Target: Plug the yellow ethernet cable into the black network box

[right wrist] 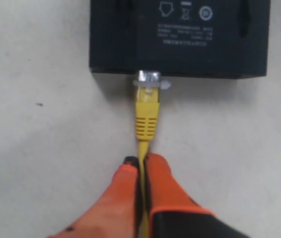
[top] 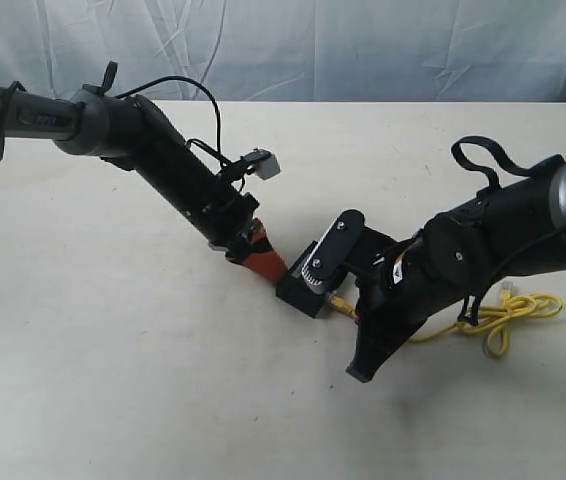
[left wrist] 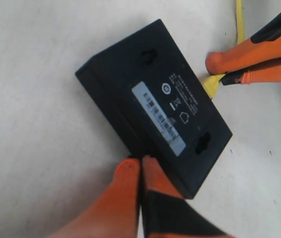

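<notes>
The black network box [top: 308, 287] lies flat mid-table, label side up [left wrist: 158, 111]. My left gripper [left wrist: 140, 162] is shut with nothing between its orange fingers, and its tips press against the box's near edge. My right gripper [right wrist: 141, 161] is shut on the yellow ethernet cable [right wrist: 143, 148] just behind the yellow boot [right wrist: 147, 119]. The clear plug [right wrist: 149, 82] meets the box's side face [right wrist: 180, 67]; how deep it sits I cannot tell. The rest of the cable lies in a knotted loop [top: 508, 308] at the right.
A pale tabletop [top: 113, 380] carries everything, with a crumpled white backdrop [top: 363, 45] behind it. In the left wrist view the right arm's orange fingers [left wrist: 249, 59] show beside the box. The right arm's black body [top: 483, 250] lies over part of the cable.
</notes>
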Controlling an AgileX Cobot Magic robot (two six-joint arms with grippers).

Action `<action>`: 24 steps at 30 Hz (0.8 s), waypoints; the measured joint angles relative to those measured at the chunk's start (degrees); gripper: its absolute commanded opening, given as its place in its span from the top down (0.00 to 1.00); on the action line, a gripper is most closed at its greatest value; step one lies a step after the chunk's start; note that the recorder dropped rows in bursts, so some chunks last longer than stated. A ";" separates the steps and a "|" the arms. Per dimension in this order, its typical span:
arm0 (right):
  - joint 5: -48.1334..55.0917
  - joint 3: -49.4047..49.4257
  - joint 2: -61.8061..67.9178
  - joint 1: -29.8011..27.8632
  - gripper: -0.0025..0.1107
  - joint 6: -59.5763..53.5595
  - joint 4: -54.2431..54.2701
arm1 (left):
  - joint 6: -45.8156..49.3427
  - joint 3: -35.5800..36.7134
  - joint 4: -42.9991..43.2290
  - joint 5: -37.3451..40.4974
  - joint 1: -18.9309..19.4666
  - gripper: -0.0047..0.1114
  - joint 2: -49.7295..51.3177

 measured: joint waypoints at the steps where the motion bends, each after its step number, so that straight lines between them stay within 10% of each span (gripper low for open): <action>1: 0.01 0.00 0.00 0.00 0.98 0.00 0.26 | 0.00 0.00 0.00 0.00 0.00 0.96 0.00; 4: -0.17 0.00 0.00 0.00 0.98 -0.11 1.44 | 0.00 0.00 0.00 -0.10 0.00 0.96 0.00; 8: -0.69 0.00 0.00 0.00 0.55 -0.23 4.82 | -1.98 0.00 0.00 -0.43 -0.21 0.96 0.00; 10: -0.66 -0.08 -0.12 0.10 0.49 -0.11 6.73 | -3.32 0.00 0.84 -0.43 -0.43 0.96 -0.21; 13: -0.22 -0.08 -2.41 0.10 0.50 2.18 9.75 | -9.63 0.00 5.12 -2.52 -0.05 0.96 -2.64; 17: 5.22 -0.08 -8.86 -3.78 0.98 10.53 10.82 | -25.54 0.53 15.40 -5.04 4.11 0.96 -10.23; 24: 22.52 -0.08 -27.34 -22.06 0.97 18.83 11.25 | -49.58 19.90 36.35 -24.04 7.32 0.96 -41.67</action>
